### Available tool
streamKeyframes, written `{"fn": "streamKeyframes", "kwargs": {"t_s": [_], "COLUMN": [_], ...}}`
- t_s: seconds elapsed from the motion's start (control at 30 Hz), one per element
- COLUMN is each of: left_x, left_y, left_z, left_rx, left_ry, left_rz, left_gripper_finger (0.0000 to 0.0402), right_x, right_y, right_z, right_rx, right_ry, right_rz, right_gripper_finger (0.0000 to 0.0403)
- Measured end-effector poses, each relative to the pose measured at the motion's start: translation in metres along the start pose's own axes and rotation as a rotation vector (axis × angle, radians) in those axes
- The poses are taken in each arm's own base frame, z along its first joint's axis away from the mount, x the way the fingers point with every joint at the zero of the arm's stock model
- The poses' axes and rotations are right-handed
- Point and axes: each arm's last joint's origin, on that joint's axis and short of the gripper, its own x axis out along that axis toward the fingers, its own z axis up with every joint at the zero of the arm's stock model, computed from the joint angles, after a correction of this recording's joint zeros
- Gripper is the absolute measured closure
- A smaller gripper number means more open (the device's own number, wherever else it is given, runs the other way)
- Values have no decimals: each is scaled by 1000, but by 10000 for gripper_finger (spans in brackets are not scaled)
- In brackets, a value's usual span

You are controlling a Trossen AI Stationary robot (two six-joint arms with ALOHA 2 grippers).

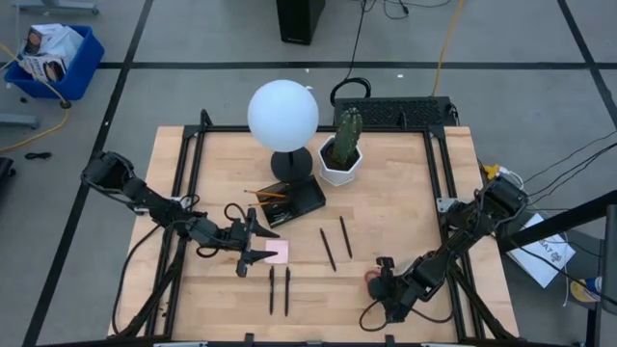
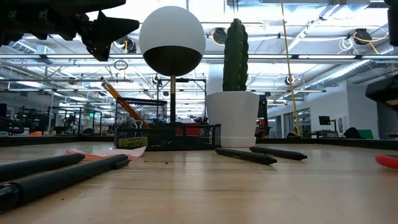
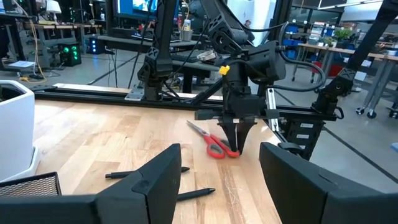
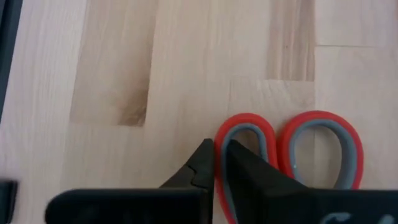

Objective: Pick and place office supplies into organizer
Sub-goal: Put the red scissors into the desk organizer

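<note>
The red-handled scissors [image 1: 370, 280] lie flat near the table's near right edge, and my right gripper [image 1: 383, 278] stands over their handles, shut on one loop. My left gripper [image 1: 253, 249] is open and hangs above the table just left of the pink sticky-note pad [image 1: 278, 253], touching nothing. The low view shows this gripper [image 2: 106, 28] well above the pad [image 2: 93, 154]. The black organizer [image 1: 292, 200] sits by the lamp base with orange pencils [image 1: 265, 194] leaning in it. Several black pens [image 1: 328, 249] lie on the wood. My right gripper [image 4: 216, 163] pinches the rim of one handle loop [image 4: 219, 138] of the scissors, with one finger [image 4: 249, 177] inside the loop and the other [image 4: 200, 167] outside. The fingers come from above, pointing down [image 3: 236, 134]. The scissors [image 3: 214, 144] lie flat on the table.
A lamp with a white globe [image 1: 282, 114] and a white cactus pot [image 1: 341, 157] stand at the far middle, behind the organizer. Two pens [image 1: 280, 289] lie near the near edge, and two more [image 1: 345, 236] lie mid-table. The mid-table pens lie between the scissors and the organizer.
</note>
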Motion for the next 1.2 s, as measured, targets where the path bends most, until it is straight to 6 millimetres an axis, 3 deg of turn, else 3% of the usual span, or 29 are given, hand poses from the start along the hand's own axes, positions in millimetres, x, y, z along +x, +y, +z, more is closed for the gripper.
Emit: {"fn": "streamKeyframes", "kwargs": {"t_s": [0.2, 0.37, 0.57, 0.87, 1.03, 1.2], "left_x": [0, 0, 0, -1, -6, -22], "left_y": [0, 0, 0, -1, -3, -6], "left_z": [0, 0, 0, 9, 17, 28], "left_rx": [-1, 4, 3, -20, 33, 132], "left_ry": [0, 0, -1, -88, -130, -108], "left_rz": [0, 0, 1, -11, 77, 193], "left_gripper_finger": [176, 176, 176, 176, 176, 176], "right_x": [-2, -17, -29, -41, -52, -65], "right_y": [-7, -9, -16, -20, -23, -35], "right_z": [17, 38, 53, 83, 101, 123], "right_rx": [26, -18, -74, -142, -230, -317], "right_ry": [-153, -367, -486, -710, -879, -1061], "right_rz": [-41, -89, -158, -136, -146, 2], "right_gripper_finger": [383, 387, 384, 385, 386, 386]}}
